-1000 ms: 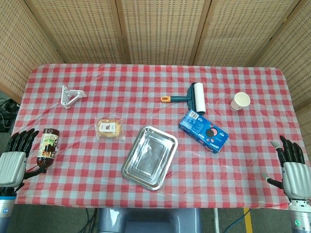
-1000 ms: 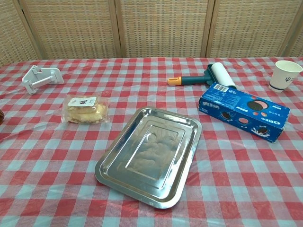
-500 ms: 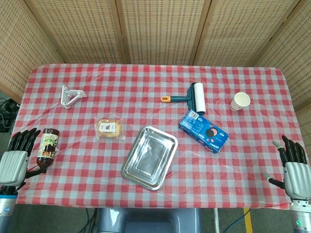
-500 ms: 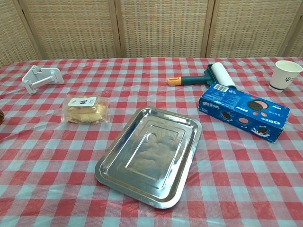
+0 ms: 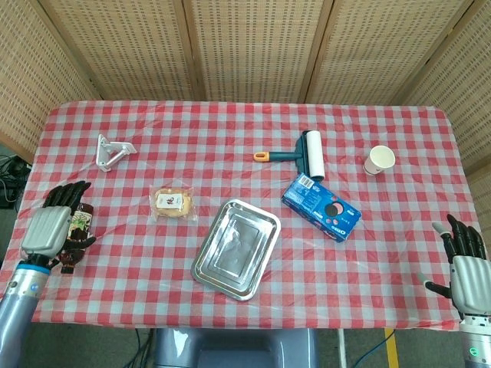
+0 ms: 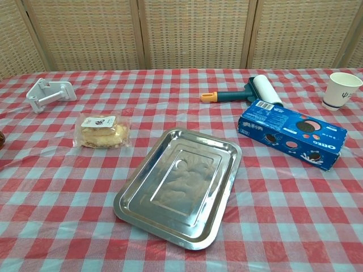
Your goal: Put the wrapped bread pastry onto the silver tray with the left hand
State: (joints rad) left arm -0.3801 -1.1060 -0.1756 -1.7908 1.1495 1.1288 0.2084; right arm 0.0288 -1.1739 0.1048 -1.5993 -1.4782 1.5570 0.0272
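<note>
The wrapped bread pastry (image 5: 173,203) (image 6: 102,131) lies flat on the checked cloth, left of the silver tray (image 5: 207,264) (image 6: 135,211), which holds nothing. My left hand (image 5: 55,226) hovers over the table's left edge with fingers apart and nothing in it, well to the left of the pastry and partly covering a brown bottle (image 5: 73,244). My right hand (image 5: 463,262) stays at the front right corner, open and holding nothing. Neither hand shows in the chest view.
A white plastic bracket (image 5: 112,150) (image 6: 49,93) lies at the back left. A lint roller (image 5: 301,149) (image 6: 249,92), a blue cookie box (image 5: 321,208) (image 6: 292,134) and a paper cup (image 5: 379,160) (image 6: 341,89) sit to the right of the tray.
My left hand has moved forward and to the right from the table's edge, now over the brown bottle. The right hand has barely moved.
</note>
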